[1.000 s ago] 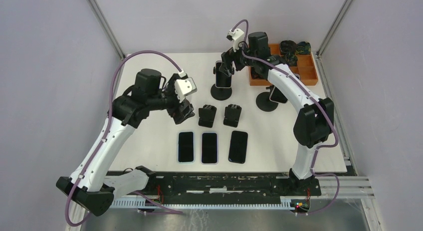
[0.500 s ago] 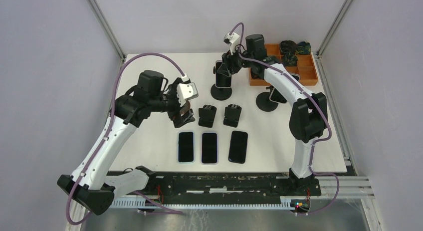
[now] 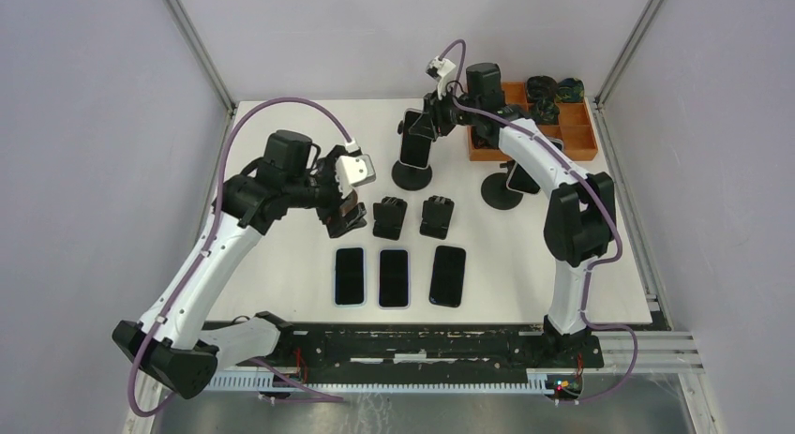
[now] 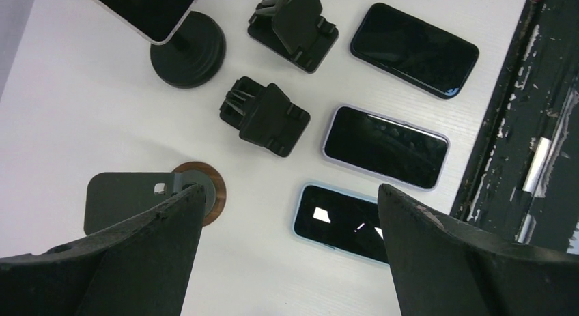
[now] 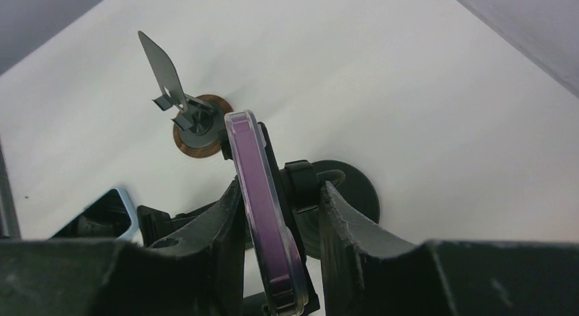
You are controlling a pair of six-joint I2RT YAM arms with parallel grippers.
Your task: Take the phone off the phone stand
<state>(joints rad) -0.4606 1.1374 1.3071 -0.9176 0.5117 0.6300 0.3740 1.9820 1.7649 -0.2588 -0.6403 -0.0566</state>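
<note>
A phone [image 3: 412, 139] with a purple edge [image 5: 259, 193] stands clamped in a black phone stand with a round base [image 3: 411, 176] at the back middle of the table. My right gripper [image 3: 433, 115] reaches in at it from the right. In the right wrist view the right gripper [image 5: 280, 185] has one finger pressed on the phone's face and the other against the stand's holder behind it. My left gripper [image 3: 345, 214] hovers open over the table to the left; in its own view the left gripper [image 4: 290, 190] holds nothing.
Two small black folding stands [image 3: 389, 217] [image 3: 436, 216] sit mid-table, with three phones [image 3: 394, 277] lying flat in front. A second round-base stand [image 3: 506, 181] with a phone stands to the right, an orange tray [image 3: 572, 139] behind it. A flat metal stand on a wooden disc [image 4: 198, 193] lies under my left gripper.
My right gripper's fingers have closed in around the phone and its holder, and the phone with its stand now leans and sits slightly further left. The left arm shifted only slightly.
</note>
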